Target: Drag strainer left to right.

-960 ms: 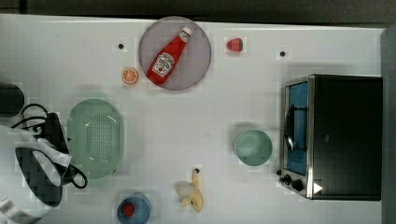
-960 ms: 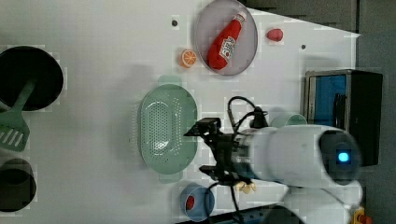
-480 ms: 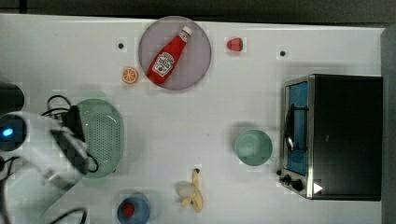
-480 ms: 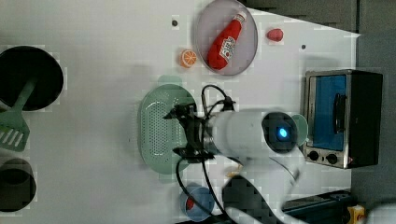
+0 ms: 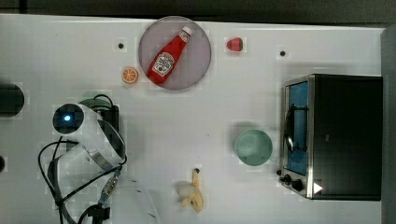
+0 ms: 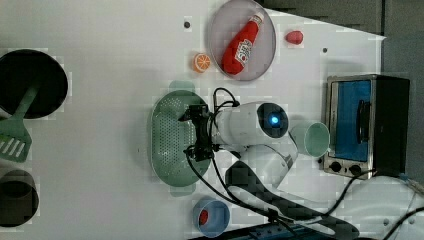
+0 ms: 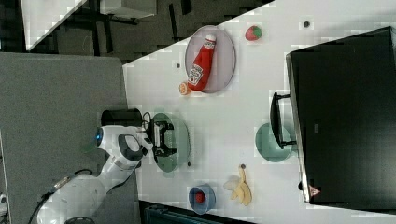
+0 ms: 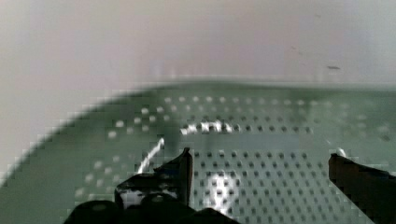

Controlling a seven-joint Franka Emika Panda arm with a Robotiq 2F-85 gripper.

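The strainer [image 6: 172, 140] lies on the white tabletop [image 6: 110, 100], at about 9 o'clock from the middle of the tabletop in the left view, its long axis running from 12 to 6 o'clock there. In the wrist view its perforated floor [image 8: 261, 177] fills the space beneath the gripper. The gripper [image 6: 196, 134] hangs over the strainer's 3 o'clock half in the left view, its two fingers spread wide with nothing between them; in the wrist view both fingertips [image 8: 180, 170] stand inside the bowl, and whether they touch its floor I cannot tell. The white arm [image 6: 250, 125] reaches in from 3 o'clock.

In the left view an orange slice [image 6: 202, 62] sits at 12 o'clock from the strainer, and past it a grey plate [image 6: 265, 62] carries a ketchup bottle [image 6: 242, 45]. A blue bowl [image 6: 211, 217] rests at 6 o'clock, near the strainer's end. The mint cup [image 6: 312, 140] stands at 3 o'clock, well apart, just beside the toaster oven [image 6: 367, 125]. In the top view a banana [image 5: 194, 191] lies at 6 o'clock from the tabletop's middle.
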